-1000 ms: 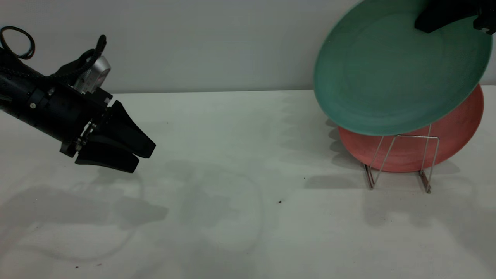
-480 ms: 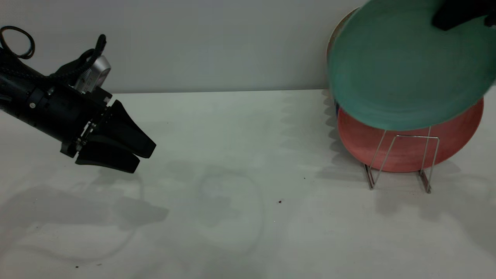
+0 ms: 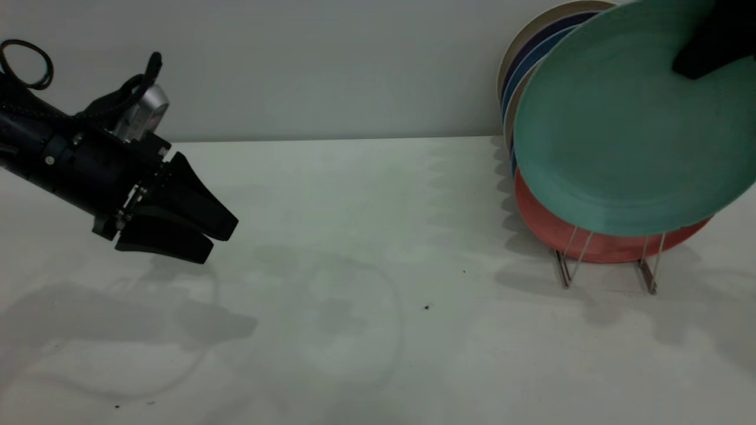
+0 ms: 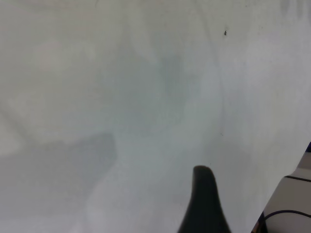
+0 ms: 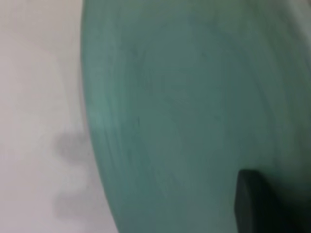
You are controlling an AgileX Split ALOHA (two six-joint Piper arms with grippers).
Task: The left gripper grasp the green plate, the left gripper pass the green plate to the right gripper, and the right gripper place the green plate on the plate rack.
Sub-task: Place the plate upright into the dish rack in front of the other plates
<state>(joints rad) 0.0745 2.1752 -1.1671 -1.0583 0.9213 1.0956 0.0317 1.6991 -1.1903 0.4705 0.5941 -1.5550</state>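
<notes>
Clamping the green plate (image 3: 620, 136) by its upper edge with the right gripper (image 3: 711, 50) at upper right, hanging tilted before the plate rack (image 3: 608, 260) and the pink plate (image 3: 549, 227). Risking a clash with that plate or missing the slot. Idling at left, the left gripper (image 3: 195, 233), wide open, empty.

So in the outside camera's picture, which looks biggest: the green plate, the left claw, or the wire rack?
1. The green plate, clearly largest.
2. The left claw, including its black body.
3. The plate rack, though plates hide most of it, so its rank is unsure.
</notes>
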